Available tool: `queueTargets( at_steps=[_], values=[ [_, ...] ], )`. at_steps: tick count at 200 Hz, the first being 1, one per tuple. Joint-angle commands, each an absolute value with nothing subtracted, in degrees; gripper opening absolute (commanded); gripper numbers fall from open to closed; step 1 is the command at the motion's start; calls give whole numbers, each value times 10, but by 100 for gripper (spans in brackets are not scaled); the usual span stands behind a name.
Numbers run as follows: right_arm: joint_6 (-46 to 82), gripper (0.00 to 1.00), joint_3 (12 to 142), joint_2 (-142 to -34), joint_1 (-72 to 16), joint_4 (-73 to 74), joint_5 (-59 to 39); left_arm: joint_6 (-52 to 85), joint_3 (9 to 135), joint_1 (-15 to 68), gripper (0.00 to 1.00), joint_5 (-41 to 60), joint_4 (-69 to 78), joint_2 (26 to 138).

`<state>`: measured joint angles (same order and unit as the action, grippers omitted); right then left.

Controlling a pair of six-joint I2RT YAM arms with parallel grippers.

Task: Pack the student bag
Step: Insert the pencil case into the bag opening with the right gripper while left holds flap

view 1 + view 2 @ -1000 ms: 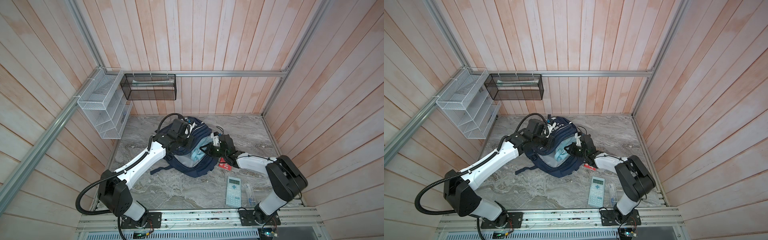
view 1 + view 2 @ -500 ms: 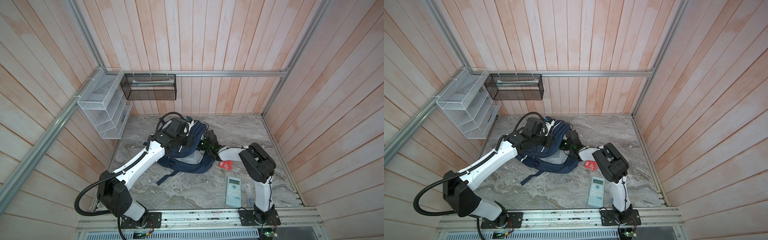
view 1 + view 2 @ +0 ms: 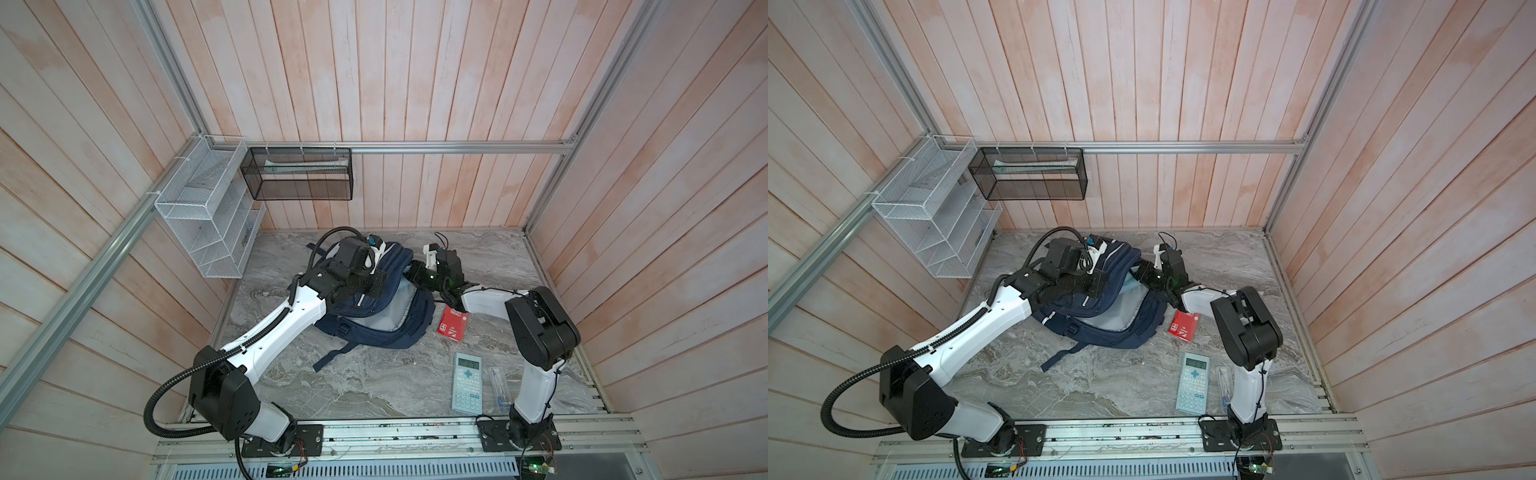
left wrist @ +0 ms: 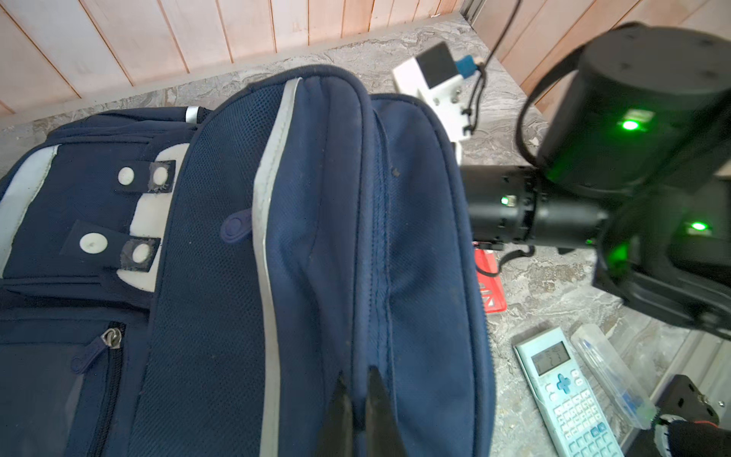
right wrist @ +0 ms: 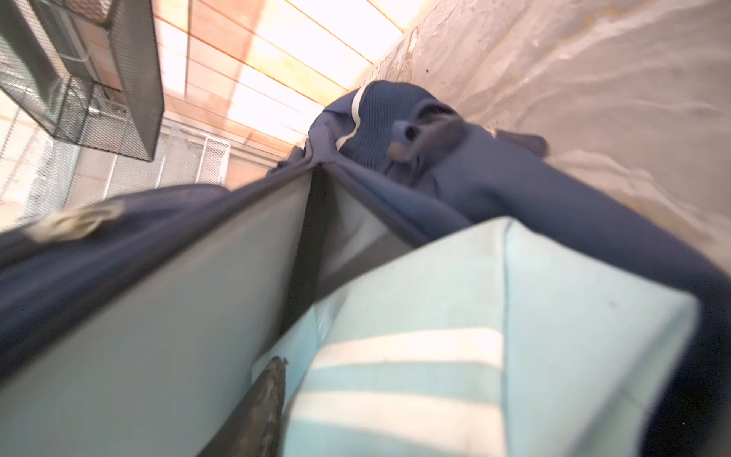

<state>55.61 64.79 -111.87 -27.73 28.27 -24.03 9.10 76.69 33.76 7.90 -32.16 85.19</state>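
Marble tabletop [image 3: 353, 386] | left gripper [image 4: 357, 378] outstretched, pinching student bag [image 4: 221, 277] fabric | right gripper [image 3: 1139, 275] low at bag's mouth, state unclear

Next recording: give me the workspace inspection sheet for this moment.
Surface: marble-pattern tabletop, no spills seen.
Job's things: student bag lying open, grey lining showing; pale blue item in its mouth.
Clutter: red booklet, calculator and clear pen case lie on the tabletop beside the bag.
Grippers: left gripper shut, pinching a fold of bag fabric; right gripper at the bag's mouth, open or shut unclear.
Cables: black conduit loops at the left arm's base; thin wires at the right wrist; no snag seen.
Surroundings: plank walls, with white wire rack and black mesh basket mounted on them.
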Motion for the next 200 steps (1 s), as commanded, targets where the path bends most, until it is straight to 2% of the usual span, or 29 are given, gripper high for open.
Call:
queueTargets(
  at_steps=[1,11,27,56,90,122,139,153,187,195,200],
  values=[
    [575,32,694,-1164,-300,259,-272,88,771,339,0,119,-256,825],
    [588,21,695,-1173,-319,285,-277,87,769,334,0,127,-250,827],
    [586,11,698,-1173,-355,290,-266,86,769,325,0,140,-244,833],
    [641,4,647,-1154,-417,426,-226,81,783,316,0,149,-239,848],
    [703,3,668,-1211,-467,509,-150,77,817,315,0,167,-246,858],
    [708,0,684,-1232,-452,527,-58,83,785,314,0,194,-244,817],
    [694,0,705,-1240,-446,534,-13,85,751,314,0,246,-223,792],
    [700,0,732,-1254,-446,541,0,84,729,313,0,280,-208,779],
    [682,0,782,-1273,-451,503,27,74,714,306,0,277,-237,780],
    [671,4,778,-1270,-449,508,12,75,708,303,0,273,-237,778],
    [666,10,775,-1267,-446,506,-3,75,704,302,0,272,-236,778]
  ],
)
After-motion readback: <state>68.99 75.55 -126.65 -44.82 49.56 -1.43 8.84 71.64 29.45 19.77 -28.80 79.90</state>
